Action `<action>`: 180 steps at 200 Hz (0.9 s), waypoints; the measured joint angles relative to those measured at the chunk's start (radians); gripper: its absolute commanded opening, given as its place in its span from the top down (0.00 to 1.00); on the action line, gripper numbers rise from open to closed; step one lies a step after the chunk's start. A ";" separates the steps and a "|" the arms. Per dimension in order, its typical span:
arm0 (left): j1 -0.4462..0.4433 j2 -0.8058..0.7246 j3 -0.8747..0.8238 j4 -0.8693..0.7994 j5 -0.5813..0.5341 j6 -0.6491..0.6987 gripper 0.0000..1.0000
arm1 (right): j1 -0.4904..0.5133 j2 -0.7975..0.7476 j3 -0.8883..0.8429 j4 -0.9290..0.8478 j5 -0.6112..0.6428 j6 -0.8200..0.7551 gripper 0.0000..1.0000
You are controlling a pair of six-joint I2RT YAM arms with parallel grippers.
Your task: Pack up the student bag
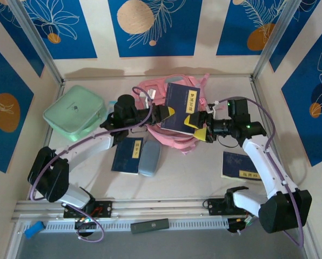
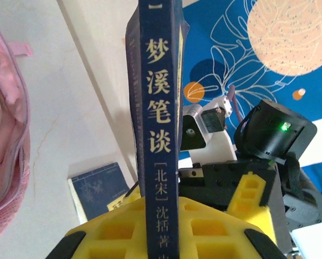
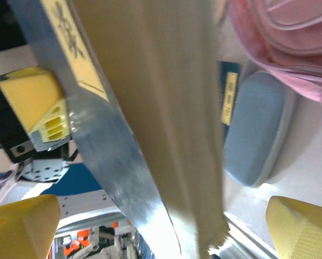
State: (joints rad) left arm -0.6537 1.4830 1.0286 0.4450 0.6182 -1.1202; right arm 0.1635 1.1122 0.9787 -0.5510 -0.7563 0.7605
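Three blue books, two cases, one student bag.

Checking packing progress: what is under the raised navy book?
The pink student bag lies beneath the navy book gripped by the left fingers. The book covers the bag's middle, hiding any opening.

mint green case far left | blue book lying flat, grey-blue pouch just beside it | second blue book off right | gold-lettered book upright, off the table
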 measured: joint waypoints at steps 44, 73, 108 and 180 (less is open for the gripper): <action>-0.012 0.000 0.011 0.006 -0.044 -0.031 1.00 | 0.013 0.023 0.000 0.121 -0.046 0.073 0.35; -0.013 0.000 0.024 -0.064 -0.078 -0.006 1.00 | 0.000 0.019 -0.001 0.145 -0.044 0.085 0.53; -0.016 -0.001 0.046 -0.185 -0.105 0.056 1.00 | -0.003 -0.003 -0.011 0.157 -0.033 0.078 0.76; -0.024 -0.003 0.135 -0.432 -0.150 0.280 0.49 | -0.052 -0.011 0.004 0.031 0.060 0.032 1.00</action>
State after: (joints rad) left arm -0.6773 1.4803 1.1633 0.0132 0.4683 -0.8402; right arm 0.1116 1.1011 0.9829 -0.5198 -0.6968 0.7929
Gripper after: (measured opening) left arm 0.433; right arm 0.104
